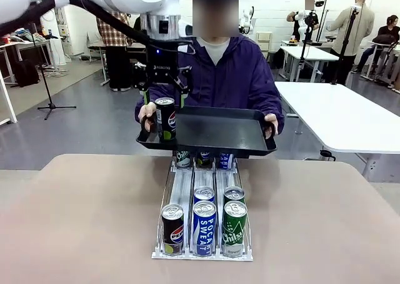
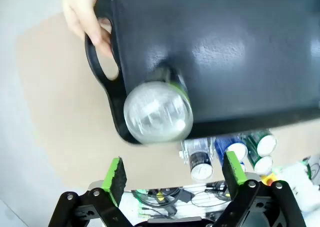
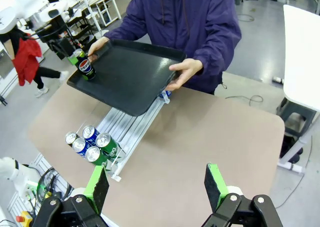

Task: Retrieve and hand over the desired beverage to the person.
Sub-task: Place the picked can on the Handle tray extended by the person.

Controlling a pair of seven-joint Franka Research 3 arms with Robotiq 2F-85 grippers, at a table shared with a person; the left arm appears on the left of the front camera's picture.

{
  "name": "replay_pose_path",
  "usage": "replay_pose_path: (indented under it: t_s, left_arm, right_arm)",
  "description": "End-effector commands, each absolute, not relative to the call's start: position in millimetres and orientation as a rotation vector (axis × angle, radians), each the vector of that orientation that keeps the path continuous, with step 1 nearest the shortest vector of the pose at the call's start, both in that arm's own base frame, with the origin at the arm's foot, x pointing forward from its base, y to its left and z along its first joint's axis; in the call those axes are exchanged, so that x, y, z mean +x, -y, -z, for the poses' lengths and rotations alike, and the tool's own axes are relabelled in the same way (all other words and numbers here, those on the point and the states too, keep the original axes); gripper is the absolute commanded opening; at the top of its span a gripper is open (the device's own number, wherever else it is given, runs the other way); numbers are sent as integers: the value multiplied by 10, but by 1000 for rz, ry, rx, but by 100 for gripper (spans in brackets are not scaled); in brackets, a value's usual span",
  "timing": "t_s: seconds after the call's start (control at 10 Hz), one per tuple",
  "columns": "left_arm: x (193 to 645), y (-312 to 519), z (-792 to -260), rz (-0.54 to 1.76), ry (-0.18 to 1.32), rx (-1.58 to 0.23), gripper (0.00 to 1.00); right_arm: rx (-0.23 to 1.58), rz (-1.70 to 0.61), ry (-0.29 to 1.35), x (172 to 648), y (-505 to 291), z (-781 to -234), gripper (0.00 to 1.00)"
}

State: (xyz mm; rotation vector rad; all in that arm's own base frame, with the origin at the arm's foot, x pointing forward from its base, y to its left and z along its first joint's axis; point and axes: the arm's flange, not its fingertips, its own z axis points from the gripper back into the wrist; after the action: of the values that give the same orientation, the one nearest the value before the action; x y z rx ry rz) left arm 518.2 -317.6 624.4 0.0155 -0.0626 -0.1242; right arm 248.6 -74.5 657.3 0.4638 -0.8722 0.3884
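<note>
A black Pepsi can [image 1: 165, 119] stands upright at the left end of a black tray [image 1: 219, 131]. The person [image 1: 232, 77] in the purple jacket holds the tray by both handles above the table's far edge. My left gripper [image 1: 164, 101] hangs open just above the can, a green pad on either side of its top. In the left wrist view the can [image 2: 158, 112] sits on the tray [image 2: 220, 52] beyond the gripper's [image 2: 174, 173] spread fingers. My right gripper [image 3: 156, 184] is open over the table, far from the tray [image 3: 130, 77].
A rack [image 1: 203, 221] on the brown table [image 1: 81, 215] holds rows of Pepsi, Pocari Sweat and green soda cans, some under the tray. A white table [image 1: 340, 115] stands at the back right. Other people stand farther off.
</note>
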Motion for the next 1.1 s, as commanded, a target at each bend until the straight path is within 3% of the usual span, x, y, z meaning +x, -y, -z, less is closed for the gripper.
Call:
replay_pose_path:
  t_s: [0.0, 0.2, 0.5, 0.7, 0.8, 0.9, 1.0]
  left_arm:
    - [4463, 3045, -6408, 253, 131, -12, 100]
    - [3943, 2886, -6431, 285, 186, -4, 100]
    - [3556, 2615, -6314, 304, 217, -51, 100]
    - [3619, 2569, -6296, 300, 189, -54, 100]
    - [3757, 2545, -6250, 275, 84, -44, 100]
    - [3573, 2635, -6328, 283, 192, -29, 100]
    - [3573, 2635, -6328, 283, 192, -29, 100]
  right_arm:
    - [481, -396, 876, 2497, 741, -6567, 100]
    - [481, -396, 876, 2497, 741, -6567, 100]
    - [481, -396, 876, 2497, 741, -6567, 100]
    - [481, -396, 876, 2497, 741, -6567, 100]
    - [481, -396, 876, 2497, 741, -6567, 100]
    - [481, -396, 876, 2497, 741, -6567, 100]
    - [481, -396, 876, 2497, 741, -6567, 100]
